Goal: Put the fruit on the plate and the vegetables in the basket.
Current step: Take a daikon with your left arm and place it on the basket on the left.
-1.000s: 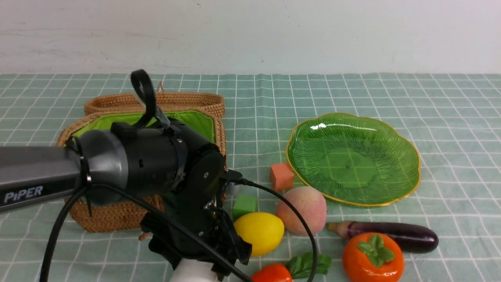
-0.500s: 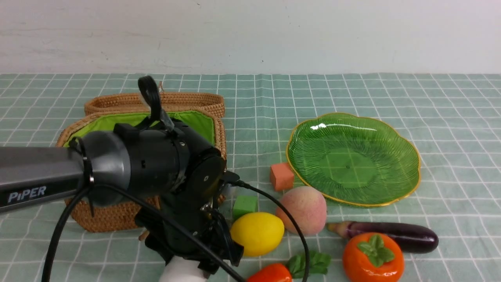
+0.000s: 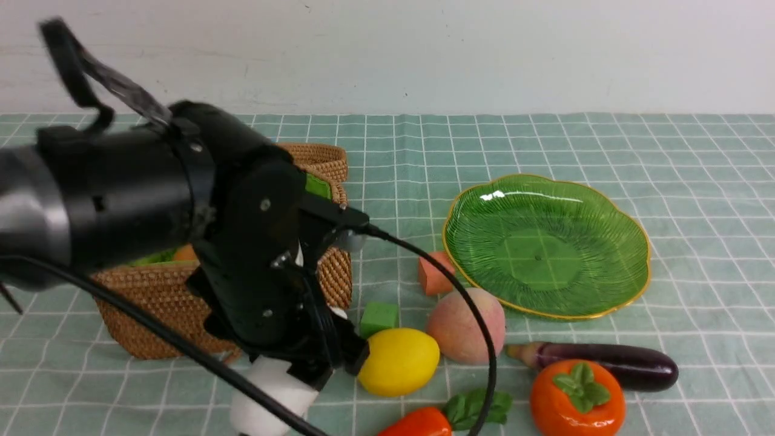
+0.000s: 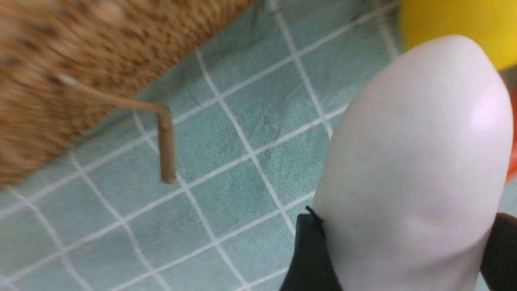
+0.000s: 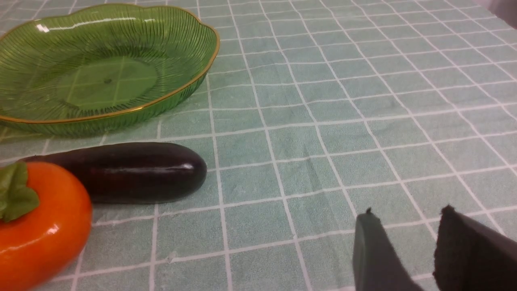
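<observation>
Seven toys were to be sorted, and little of that was judged done. In the basket [image 3: 151, 303] only a glimpse of something orange [image 3: 183, 253] could be made out behind the arm, and what it was could not be told. The plate [image 3: 545, 242] was seen bare. The eggplant [image 3: 611, 364], peach [image 3: 466, 326], lemon [image 3: 399, 361], persimmon [image 3: 576, 399] and carrot [image 3: 418, 424] were found lying on the cloth [image 3: 696, 151], none yet placed. The radish [image 3: 272, 393] was pinched by the left claw [image 4: 404, 258] just in front of the basket's wall, not yet dropped inside. The right claw [image 5: 416, 250] was held low over the cloth near the eggplant, its fingers slightly parted with nothing between them.
</observation>
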`<state>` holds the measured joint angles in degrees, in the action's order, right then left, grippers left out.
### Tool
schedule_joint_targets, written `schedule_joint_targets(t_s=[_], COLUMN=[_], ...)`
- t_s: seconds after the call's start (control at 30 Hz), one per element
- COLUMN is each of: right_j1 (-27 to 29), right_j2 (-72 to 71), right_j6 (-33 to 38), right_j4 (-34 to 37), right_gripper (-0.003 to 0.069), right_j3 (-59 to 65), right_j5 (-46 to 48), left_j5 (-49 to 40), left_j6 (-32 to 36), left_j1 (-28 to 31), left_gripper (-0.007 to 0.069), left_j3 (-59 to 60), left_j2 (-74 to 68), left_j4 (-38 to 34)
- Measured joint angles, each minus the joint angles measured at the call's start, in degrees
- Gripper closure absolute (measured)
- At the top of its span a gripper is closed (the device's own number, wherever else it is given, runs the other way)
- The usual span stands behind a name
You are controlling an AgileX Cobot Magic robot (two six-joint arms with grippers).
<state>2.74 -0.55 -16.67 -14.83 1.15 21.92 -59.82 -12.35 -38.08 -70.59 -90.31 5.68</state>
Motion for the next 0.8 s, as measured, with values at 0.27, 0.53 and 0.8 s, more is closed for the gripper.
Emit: schedule_joint_targets(t_s=[0.27,0.53,0.8], right_j1=[0.00,0.00,0.00], right_j2=[0.00,0.00,0.00], right_j6=[0.00,0.00,0.00], right_j4=[0.00,0.00,0.00], right_gripper=[0.0417,0.0417,0.0417], right_j3=[0.00,0.00,0.00], right_j5=[0.00,0.00,0.00], left_j5=[-7.88,1.55,12.20], left_j6=[11.08,28.30,45.97], left_j1=[1.14,14.19,17.21], left_gripper=[0.0135,0.0135,0.0135], left_j3=[-12.17,-14.90,-14.90], left_j2=[4.11,0.24,-7.69], left_j4=[16.09,18.98,15.75])
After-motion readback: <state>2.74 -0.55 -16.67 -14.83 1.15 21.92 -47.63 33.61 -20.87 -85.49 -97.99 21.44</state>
